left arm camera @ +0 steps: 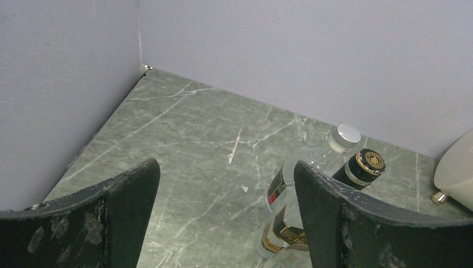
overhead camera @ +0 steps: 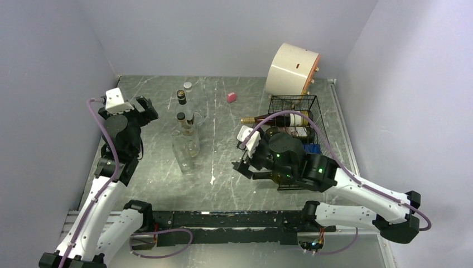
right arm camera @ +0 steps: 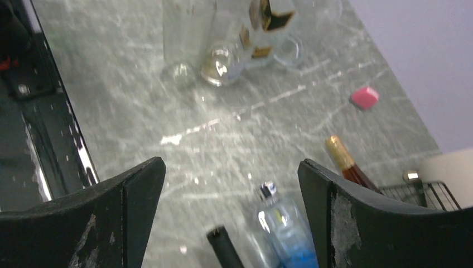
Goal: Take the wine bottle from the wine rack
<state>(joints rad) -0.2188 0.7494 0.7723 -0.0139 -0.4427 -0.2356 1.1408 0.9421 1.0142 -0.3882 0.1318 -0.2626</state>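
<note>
The black wire wine rack stands at the right rear of the table. A dark wine bottle with a gold foil top lies on it, neck pointing left past the rack's edge. My right gripper is open and empty, in front and to the left of the rack and apart from it. In the right wrist view the bottle's gold neck shows just beyond the right finger, with a rack corner behind. My left gripper is open and empty at the far left; it also shows in the left wrist view.
A cream drum stands behind the rack. Several clear glass bottles stand mid-table, also seen in the left wrist view. A pink block lies near the back. A blue-tinted bottle and a black bottle neck lie under my right gripper.
</note>
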